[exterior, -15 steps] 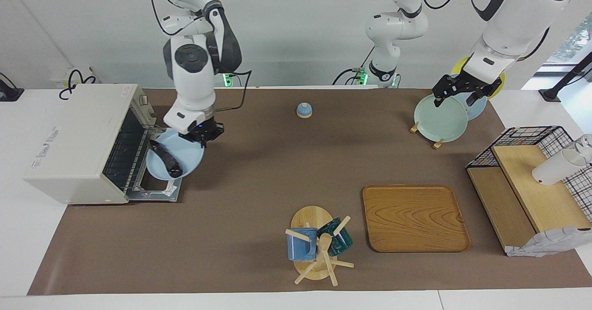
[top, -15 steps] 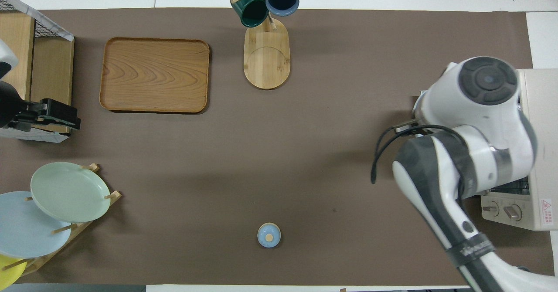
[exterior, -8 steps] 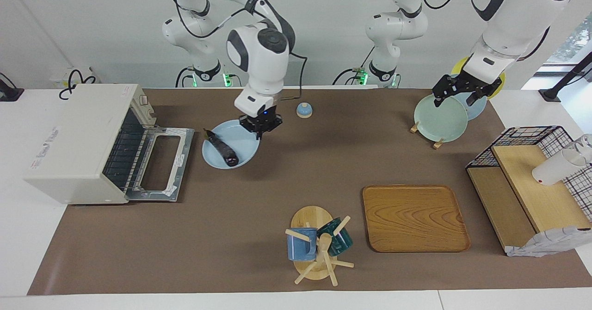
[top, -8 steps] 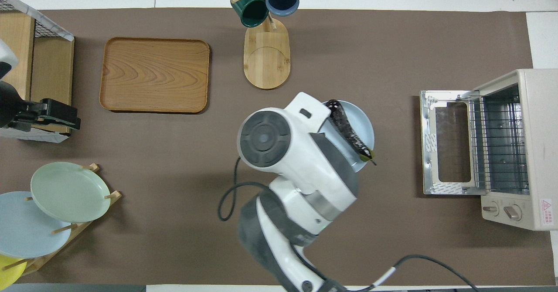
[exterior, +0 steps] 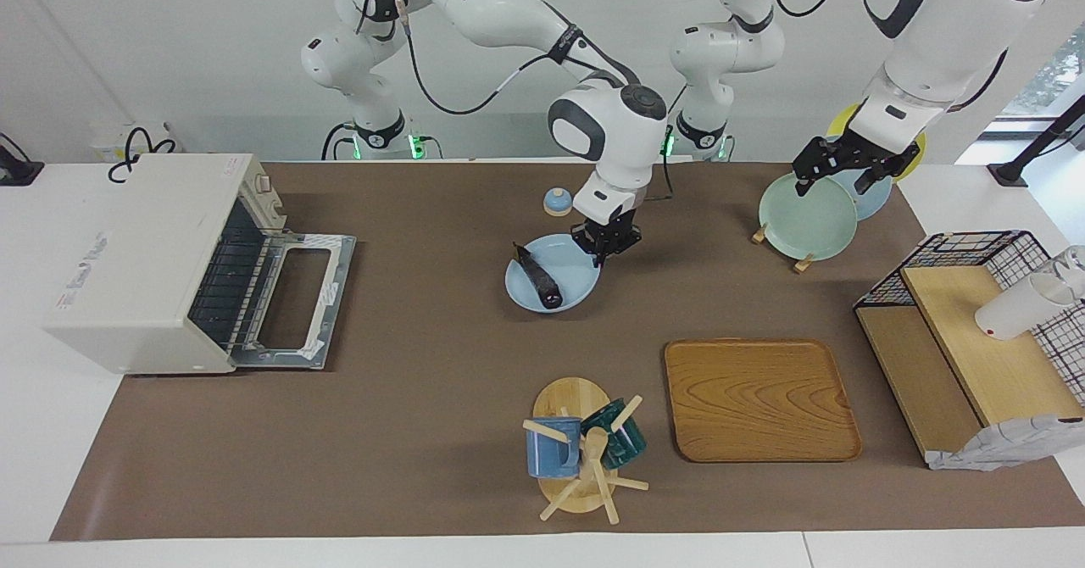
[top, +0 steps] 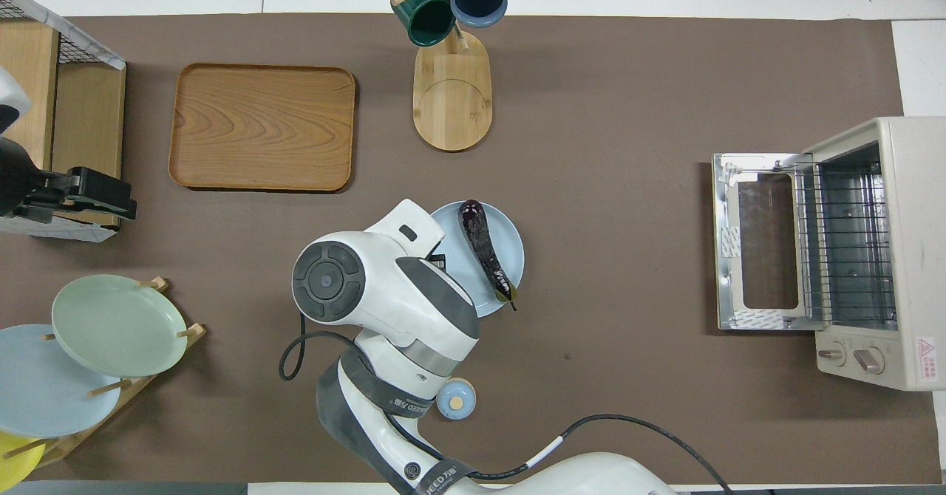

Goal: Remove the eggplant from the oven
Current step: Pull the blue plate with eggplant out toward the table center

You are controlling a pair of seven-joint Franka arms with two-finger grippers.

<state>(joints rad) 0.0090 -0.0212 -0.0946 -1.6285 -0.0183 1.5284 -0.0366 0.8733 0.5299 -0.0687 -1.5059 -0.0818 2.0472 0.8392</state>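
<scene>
The eggplant (exterior: 537,276) lies on a plate (exterior: 570,292) near the middle of the table, well apart from the oven (exterior: 148,258), which sits at the right arm's end with its door (exterior: 298,301) dropped open. The right gripper (exterior: 607,242) is at the plate's edge on the side toward the left arm, and a small knob (exterior: 557,202) sits on the table nearer to the robots than the plate. The tray (exterior: 759,399) and the mug stand (exterior: 576,458) lie farther from the robots than the plate, and the left gripper (exterior: 853,167) hangs over the plate rack (exterior: 805,209) toward the left arm's end, near the shelf (exterior: 975,346).

Bare mat (exterior: 407,297) before open oven (exterior: 161,263)
</scene>
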